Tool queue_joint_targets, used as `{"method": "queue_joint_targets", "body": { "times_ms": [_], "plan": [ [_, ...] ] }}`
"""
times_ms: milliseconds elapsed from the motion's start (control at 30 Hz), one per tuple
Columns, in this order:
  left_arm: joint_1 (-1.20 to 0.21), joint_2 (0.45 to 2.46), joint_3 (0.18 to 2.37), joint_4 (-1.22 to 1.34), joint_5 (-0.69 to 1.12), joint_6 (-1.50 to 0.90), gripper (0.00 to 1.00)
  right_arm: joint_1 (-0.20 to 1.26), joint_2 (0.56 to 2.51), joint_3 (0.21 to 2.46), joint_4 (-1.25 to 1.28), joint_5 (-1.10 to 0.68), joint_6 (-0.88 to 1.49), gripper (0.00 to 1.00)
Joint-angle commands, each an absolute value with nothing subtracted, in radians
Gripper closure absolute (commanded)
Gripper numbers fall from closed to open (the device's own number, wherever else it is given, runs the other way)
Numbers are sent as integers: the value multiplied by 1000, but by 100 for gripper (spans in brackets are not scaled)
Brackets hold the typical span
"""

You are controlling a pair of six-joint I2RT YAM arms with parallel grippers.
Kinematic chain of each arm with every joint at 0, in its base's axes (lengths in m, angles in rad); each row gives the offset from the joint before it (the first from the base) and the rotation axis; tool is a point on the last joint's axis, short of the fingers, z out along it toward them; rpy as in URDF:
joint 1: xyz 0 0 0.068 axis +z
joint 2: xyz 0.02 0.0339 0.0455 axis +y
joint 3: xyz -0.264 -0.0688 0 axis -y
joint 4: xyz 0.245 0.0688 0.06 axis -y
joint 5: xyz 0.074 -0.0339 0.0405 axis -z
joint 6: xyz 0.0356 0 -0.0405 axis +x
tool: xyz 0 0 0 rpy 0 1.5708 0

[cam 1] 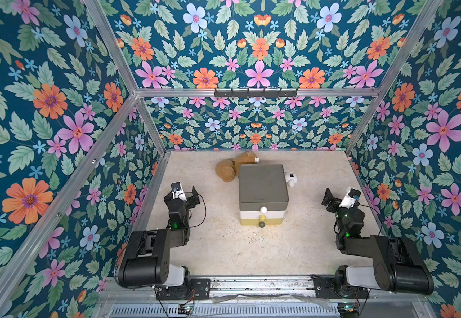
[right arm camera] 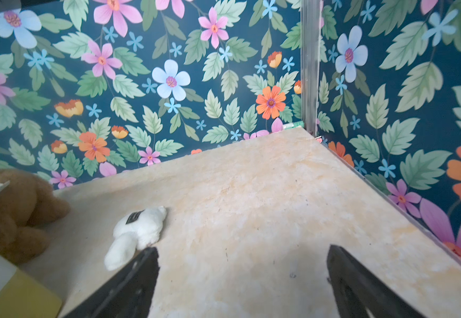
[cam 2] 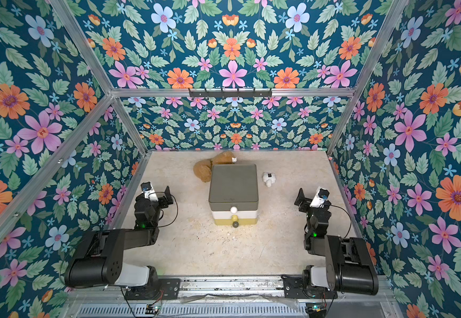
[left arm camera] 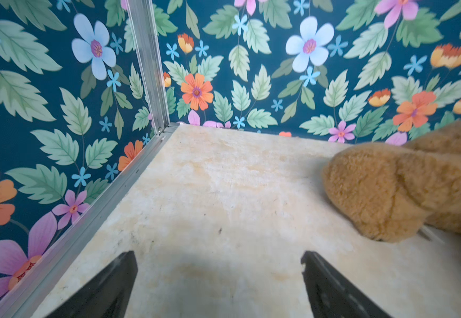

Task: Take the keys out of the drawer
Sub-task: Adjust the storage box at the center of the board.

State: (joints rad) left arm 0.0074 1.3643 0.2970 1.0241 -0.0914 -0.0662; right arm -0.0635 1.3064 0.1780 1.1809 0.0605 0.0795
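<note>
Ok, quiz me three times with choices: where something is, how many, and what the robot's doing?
1. Where is the small white plush toy? A) atop the grey-lidded plastic drawer box B) on the beige table beside that box C) on the wall
2. How many round knobs show on the box's front? A) one B) three C) six
3. The right end effector is: A) open, empty B) shut, empty C) shut on a knob
Answers: B, it lies on the table; B, white, yellow and grey knobs; A, jaws wide apart, nothing between.
</note>
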Motion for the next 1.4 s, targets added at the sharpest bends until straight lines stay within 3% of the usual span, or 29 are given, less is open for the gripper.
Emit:
{"method": "queue_joint_targets", "body": {
  "times_ms": [0,100,267,433,600,733,1100,1367],
  "plan": [
    [8,1264,303,853,-107,-161,1,-63,1209,242,923,140,139,1],
    [2,1178,351,677,-64,-245,1,-64,1136,330,704,191,350,1],
    [-6,1091,446,423,57,-373,1,-64,1115,481,449,-52,470,1],
    [-58,1009,458,346,218,-479,1,-63,1128,605,276,-312,581,1],
    [-225,918,454,282,220,-534,1,-20,1084,649,173,-501,654,1],
    [-342,883,462,238,189,-565,1,48,1040,676,46,-549,677,1],
    [-411,789,480,115,209,-623,1,138,911,688,-168,-605,838,1],
    [-432,801,491,127,211,-635,1,285,897,648,-92,-627,995,1]
  ]
}}
